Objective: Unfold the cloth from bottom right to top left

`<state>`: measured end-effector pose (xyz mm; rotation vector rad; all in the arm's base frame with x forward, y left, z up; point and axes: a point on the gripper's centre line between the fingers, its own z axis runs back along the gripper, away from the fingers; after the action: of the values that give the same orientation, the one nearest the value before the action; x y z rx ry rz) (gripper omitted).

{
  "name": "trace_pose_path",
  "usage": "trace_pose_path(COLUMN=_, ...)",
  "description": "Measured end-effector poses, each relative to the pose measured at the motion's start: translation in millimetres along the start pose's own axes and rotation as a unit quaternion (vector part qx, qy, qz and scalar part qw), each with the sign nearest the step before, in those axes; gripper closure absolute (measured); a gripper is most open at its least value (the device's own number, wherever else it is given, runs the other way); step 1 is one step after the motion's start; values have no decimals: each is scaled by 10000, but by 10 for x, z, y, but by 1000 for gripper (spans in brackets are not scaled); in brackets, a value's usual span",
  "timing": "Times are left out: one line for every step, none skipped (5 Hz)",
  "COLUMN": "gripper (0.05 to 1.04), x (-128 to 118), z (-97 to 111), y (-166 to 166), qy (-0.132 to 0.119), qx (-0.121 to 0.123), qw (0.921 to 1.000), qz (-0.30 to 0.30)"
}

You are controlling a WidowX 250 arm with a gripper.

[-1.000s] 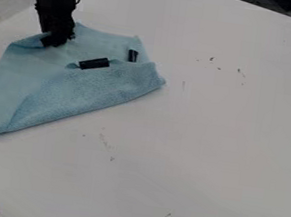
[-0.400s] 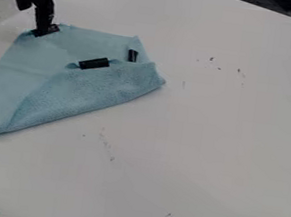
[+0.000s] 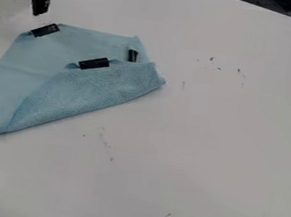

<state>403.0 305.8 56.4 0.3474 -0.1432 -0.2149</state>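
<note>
Arm: black, in from upper left; gripper [image 3: 28, 5] points down near cloth's top-left black strip [image 3: 45, 30], apart.
Gripper: released, fingers parted.
Blue cloth [image 3: 35, 71]: left side of desk [image 3: 218, 140], lower-right part folded over.
Cloth edges: long slanting fold, lower left to right tip.
Room: desk surface spreads rightward, below.

wht tbl [image 3: 238, 143] | blue cloth [image 3: 35, 73] upper L of view, part folded | few dk marks [image 3: 212, 59] scattered
</note>
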Motion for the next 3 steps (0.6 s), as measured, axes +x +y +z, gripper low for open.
trace_pose_path(gripper=82, x=-10, z=7, y=-151, qy=32, qx=-397, qw=9988, qz=267)
trace_pose_path(gripper=82, x=-91, z=220, y=-417, qy=97, qx=-674, qw=9953, qz=694)
trace_pose_path(gripper=82, x=-117, z=429, y=-705, qy=38, qx=-674, qw=9938, qz=885)
